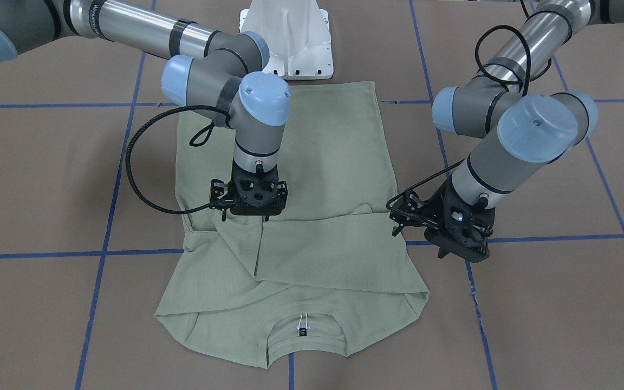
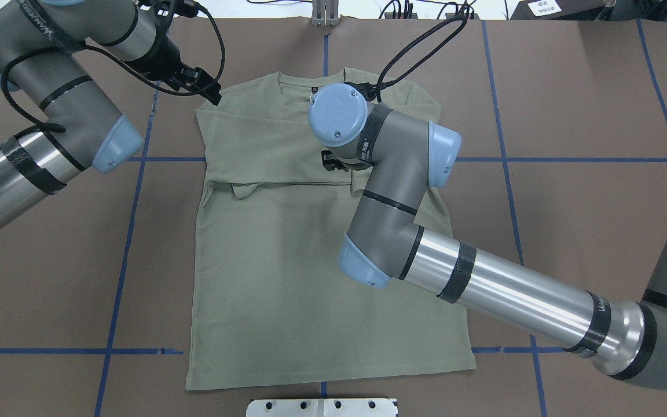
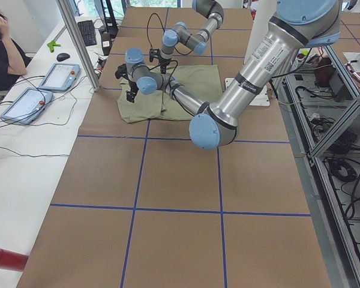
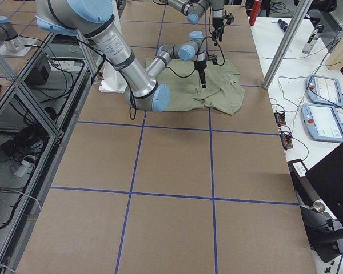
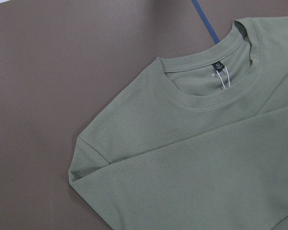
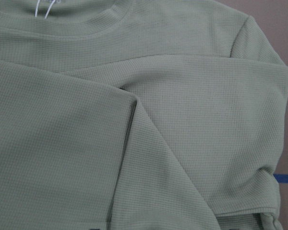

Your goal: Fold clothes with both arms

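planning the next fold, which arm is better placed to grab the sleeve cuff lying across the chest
Right. The right gripper hangs directly over the shirt, right by the sleeve cuff. The left gripper is off the shirt's side edge, over the table.

Front opposes overhead, sides along table (image 2: 571, 104), wrists close above shirt (image 5: 192, 143)

the right arm (image 1: 203, 81) and left arm (image 1: 512, 162) look alike: matt grey jointed tubes, round light-blue caps (image 1: 264, 101) with a small centre screw, and a polished silver tube (image 2: 519, 289) ringed by black bands, one carrying white lettering. a black ribbed cable (image 1: 130, 173) loops beside each wrist. the right gripper (image 1: 247, 214) and left gripper (image 1: 461, 250) are black open frames.
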Tool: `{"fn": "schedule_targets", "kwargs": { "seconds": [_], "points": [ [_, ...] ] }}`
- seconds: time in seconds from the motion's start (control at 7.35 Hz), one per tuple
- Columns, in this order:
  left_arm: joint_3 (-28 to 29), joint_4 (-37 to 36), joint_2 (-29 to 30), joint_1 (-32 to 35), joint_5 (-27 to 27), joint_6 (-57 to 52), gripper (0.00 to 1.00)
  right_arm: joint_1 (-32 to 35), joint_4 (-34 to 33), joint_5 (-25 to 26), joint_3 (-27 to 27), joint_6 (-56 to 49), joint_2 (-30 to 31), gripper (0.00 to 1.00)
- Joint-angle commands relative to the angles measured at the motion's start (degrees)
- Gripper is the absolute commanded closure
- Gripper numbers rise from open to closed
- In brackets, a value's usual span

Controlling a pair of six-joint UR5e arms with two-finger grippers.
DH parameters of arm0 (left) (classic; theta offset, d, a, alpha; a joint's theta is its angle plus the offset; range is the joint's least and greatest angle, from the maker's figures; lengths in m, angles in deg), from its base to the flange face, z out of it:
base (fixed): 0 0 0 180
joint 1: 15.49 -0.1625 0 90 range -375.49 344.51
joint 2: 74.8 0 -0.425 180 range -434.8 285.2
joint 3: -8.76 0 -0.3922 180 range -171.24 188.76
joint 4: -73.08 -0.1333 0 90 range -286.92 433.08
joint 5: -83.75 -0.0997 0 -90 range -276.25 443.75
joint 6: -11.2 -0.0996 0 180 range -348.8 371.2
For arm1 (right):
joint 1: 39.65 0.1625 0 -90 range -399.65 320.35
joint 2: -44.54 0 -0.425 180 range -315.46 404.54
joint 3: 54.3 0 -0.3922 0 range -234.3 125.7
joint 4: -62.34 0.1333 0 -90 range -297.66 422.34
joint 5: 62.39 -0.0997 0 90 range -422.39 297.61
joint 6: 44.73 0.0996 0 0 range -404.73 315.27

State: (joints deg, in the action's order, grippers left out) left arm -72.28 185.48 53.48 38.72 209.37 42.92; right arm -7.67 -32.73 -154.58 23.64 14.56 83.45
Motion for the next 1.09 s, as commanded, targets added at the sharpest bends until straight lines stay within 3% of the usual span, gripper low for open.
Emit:
{"fn": "schedule_targets", "kwargs": {
  "seconds": [0.0,0.68,0.95],
  "points": [
    [0.01,0.01,-0.05,0.28,0.24,-0.87,0.00,-1.04,2.60,2.10,-3.48,-2.94,-1.20,0.23],
    [-0.08,0.10,-0.05,0.28,0.24,-0.78,0.00,-3.42,3.58,4.04,-4.73,-2.25,-1.21,0.45],
    [-0.08,0.80,-0.14,0.28,0.33,-0.78,0.00,-3.42,3.58,4.04,-4.73,-2.34,-1.21,0.77]
  ]
}}
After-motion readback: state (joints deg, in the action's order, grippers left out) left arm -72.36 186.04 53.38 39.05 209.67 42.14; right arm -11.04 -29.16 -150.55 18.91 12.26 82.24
